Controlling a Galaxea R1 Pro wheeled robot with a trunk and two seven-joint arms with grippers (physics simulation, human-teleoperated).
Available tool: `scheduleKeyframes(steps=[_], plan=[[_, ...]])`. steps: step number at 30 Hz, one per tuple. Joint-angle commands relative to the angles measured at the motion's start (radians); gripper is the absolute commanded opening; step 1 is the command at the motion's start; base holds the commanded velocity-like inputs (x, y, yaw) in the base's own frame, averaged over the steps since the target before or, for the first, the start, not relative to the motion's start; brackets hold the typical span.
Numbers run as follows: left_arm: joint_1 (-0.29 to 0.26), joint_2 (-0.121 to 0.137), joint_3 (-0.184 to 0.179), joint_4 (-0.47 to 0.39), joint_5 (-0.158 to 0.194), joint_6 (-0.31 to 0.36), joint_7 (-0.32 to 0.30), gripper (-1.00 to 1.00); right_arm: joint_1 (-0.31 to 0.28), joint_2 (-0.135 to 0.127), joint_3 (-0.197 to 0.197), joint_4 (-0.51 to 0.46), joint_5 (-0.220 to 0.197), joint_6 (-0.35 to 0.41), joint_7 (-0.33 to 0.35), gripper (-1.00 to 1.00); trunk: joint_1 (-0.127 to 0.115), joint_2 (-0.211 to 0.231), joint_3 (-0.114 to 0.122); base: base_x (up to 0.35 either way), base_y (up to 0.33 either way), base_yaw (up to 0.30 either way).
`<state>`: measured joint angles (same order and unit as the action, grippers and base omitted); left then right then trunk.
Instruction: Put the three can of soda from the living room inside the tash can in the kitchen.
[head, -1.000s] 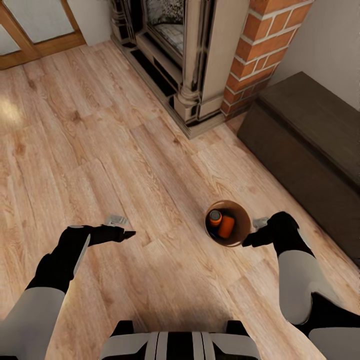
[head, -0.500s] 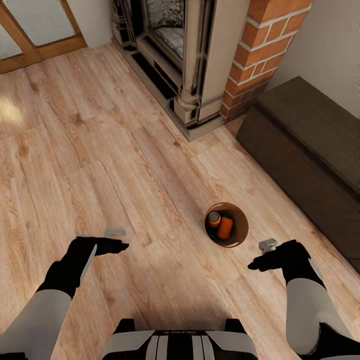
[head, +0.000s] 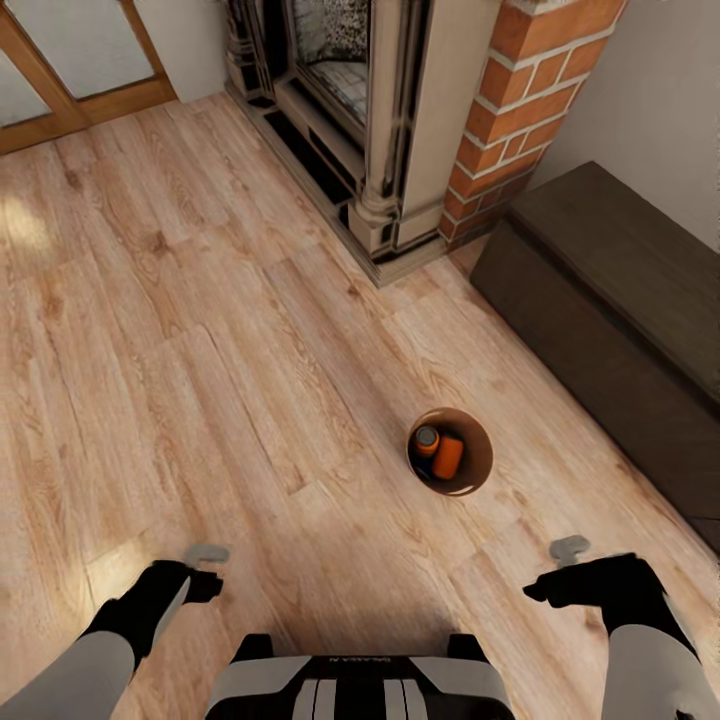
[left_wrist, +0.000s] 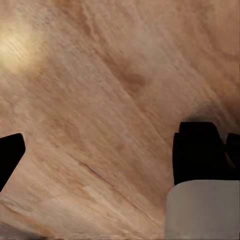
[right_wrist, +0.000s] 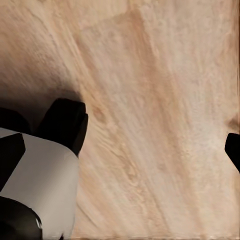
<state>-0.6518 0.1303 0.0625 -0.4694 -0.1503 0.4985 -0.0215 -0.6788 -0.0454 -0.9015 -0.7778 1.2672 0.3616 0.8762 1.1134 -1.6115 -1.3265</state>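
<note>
The tash can (head: 478, 470), a small round bin with a brown inside, stands on the wooden floor of the living room. Inside it one orange can of soda (head: 428, 439) stands upright and a second orange can (head: 449, 457) lies beside it. The dark blue can is hidden. My left gripper (head: 210, 585) hangs low over bare floor, far to the bin's left. My right gripper (head: 536, 591) is nearer me than the bin and apart from it. In both wrist views the fingertips (left_wrist: 10, 155) (right_wrist: 233, 150) sit wide apart at the frame edges over floorboards, holding nothing.
The red-brick fireplace (head: 520, 90) with its stone surround (head: 380, 215) stands ahead. A long dark wooden chest (head: 620, 290) lines the right wall. A wood-framed glass door (head: 60, 100) is at the far left. My base (head: 360, 685) shows at the bottom.
Both arms have drawn back toward my body. The right gripper, which was at the bin's rim, is now well clear of it. The bin has stayed in place.
</note>
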Motion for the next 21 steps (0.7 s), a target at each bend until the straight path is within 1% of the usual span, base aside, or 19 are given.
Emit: scheduleKeyframes(steps=[1, 2, 3, 7, 8, 9, 12, 13, 14, 16, 18, 19, 21], plan=[[0.006, 0.001, 0.0, 0.02, 0.009, -0.015, 0.014, 1.0, 0.008, 0.0, -0.012, 0.006, 0.0, -0.005, -0.011, 1.0, -0.004, 0.007, 0.003, 0.0, 0.0, 0.0], [0.013, 0.001, 0.0, 0.04, 0.018, -0.033, 0.026, 1.0, 0.017, -0.001, -0.023, 0.014, 0.0, -0.008, -0.023, 1.0, -0.008, 0.014, 0.006, 0.0, 0.0, 0.0], [0.031, 0.002, 0.0, 0.074, 0.037, -0.077, 0.052, 1.0, 0.036, -0.002, -0.042, 0.037, -0.001, -0.014, -0.048, 1.0, -0.012, 0.021, 0.01, 0.0, 0.0, 0.0], [0.073, 0.003, 0.0, 0.119, 0.06, -0.167, 0.115, 1.0, 0.069, -0.004, -0.085, 0.104, -0.002, -0.027, -0.117, 1.0, -0.027, 0.049, 0.022, 0.0, 0.0, 0.0], [0.093, 0.003, -0.001, 0.134, 0.067, -0.201, 0.133, 1.0, 0.082, -0.009, -0.108, 0.148, -0.002, -0.056, -0.168, 1.0, -0.031, 0.056, 0.025, 0.0, 0.0, 0.0], [0.113, 0.003, -0.001, 0.147, 0.072, -0.236, 0.145, 1.0, 0.099, -0.018, -0.135, 0.207, -0.002, -0.105, -0.231, 1.0, -0.035, 0.063, 0.028, 0.0, 0.0, 0.0], [0.146, 0.003, -0.001, 0.169, 0.075, -0.308, 0.157, 1.0, 0.126, -0.047, -0.179, 0.318, -0.002, -0.178, -0.332, 1.0, -0.046, 0.084, 0.038, 0.0, 0.0, 0.0], [0.173, 0.002, -0.001, 0.209, 0.077, -0.386, 0.164, 1.0, 0.142, -0.09, -0.217, 0.443, -0.001, -0.226, -0.425, 1.0, -0.05, 0.091, 0.041, 0.0, 0.0, 0.0], [0.183, 0.002, -0.001, 0.242, 0.078, -0.429, 0.165, 1.0, 0.149, -0.115, -0.233, 0.514, -0.001, -0.245, -0.475, 1.0, -0.054, 0.098, 0.044, 0.0, 0.0, 0.0], [0.19, 0.002, -0.001, 0.273, 0.079, -0.467, 0.166, 1.0, 0.154, -0.134, -0.244, 0.566, -0.001, -0.258, -0.512, 1.0, -0.061, 0.112, 0.05, 0.0, 0.0, 0.0], [0.195, 0.002, -0.001, 0.298, 0.08, -0.505, 0.166, 1.0, 0.16, -0.146, -0.251, 0.598, -0.001, -0.266, -0.537, 1.0, -0.069, 0.126, 0.057, 0.0, 0.0, 0.0], [0.212, 0.002, -0.001, 0.331, 0.08, -0.56, 0.166, 1.0, 0.176, -0.154, -0.258, 0.629, -0.002, -0.281, -0.559, 1.0, -0.073, 0.133, 0.06, 0.0, 0.0, 0.0], [0.233, 0.002, -0.001, 0.345, 0.081, -0.591, 0.166, 1.0, 0.189, -0.156, -0.261, 0.643, -0.002, -0.294, -0.572, 1.0, -0.081, 0.147, 0.066, 0.0, 0.0, 0.0]])
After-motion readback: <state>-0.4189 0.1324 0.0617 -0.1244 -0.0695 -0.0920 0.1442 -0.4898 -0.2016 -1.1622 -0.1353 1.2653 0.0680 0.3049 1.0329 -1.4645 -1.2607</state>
